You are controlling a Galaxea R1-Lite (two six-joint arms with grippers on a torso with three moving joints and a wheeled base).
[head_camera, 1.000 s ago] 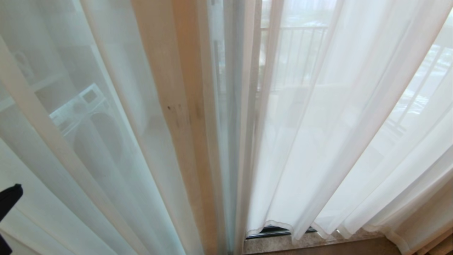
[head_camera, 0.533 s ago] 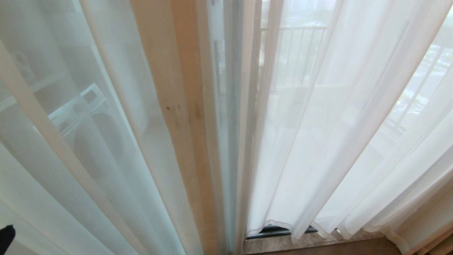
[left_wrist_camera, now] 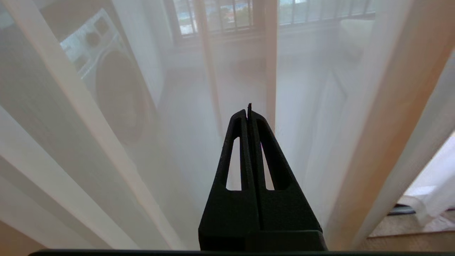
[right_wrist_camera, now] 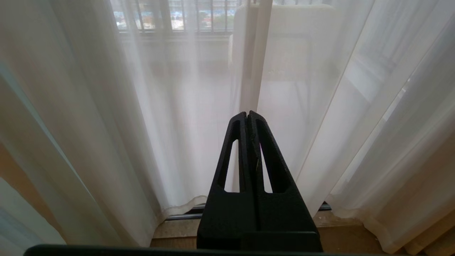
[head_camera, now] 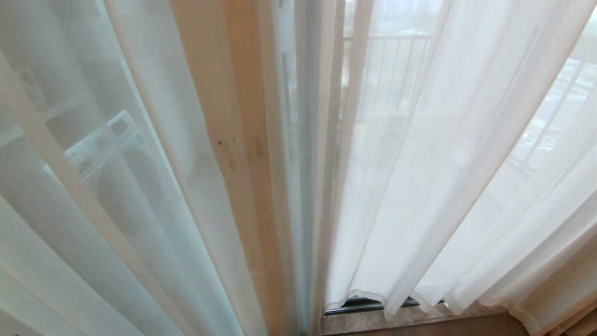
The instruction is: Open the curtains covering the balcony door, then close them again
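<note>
A stone threshold [head_camera: 373, 319] runs along the foot of the window wall, with a strip of brown floor [head_camera: 443, 326] in front of it. In the head view the curtains [head_camera: 419, 186] hang drawn across the whole width, their sheer white folds reaching down to the threshold; the hem lifts a little in the middle, showing the dark bottom track of the balcony door [head_camera: 359, 305] behind it. Through the fabric a washing machine [head_camera: 112, 154] shows faintly on the left and a balcony railing [head_camera: 396, 70] on the right. Neither arm is in this view. In the left wrist view the left gripper [left_wrist_camera: 249, 112] points at the curtains without touching them, its black fingers [left_wrist_camera: 238, 142] pressed together and holding nothing; the washing machine and a barred window [left_wrist_camera: 220, 16] show hazily through the cloth. In the right wrist view the right gripper [right_wrist_camera: 247, 114] also faces the curtains, near the seam where two panels meet, its fingers [right_wrist_camera: 236, 145] closed on nothing, with the door track visible under the hem just above the threshold.
</note>
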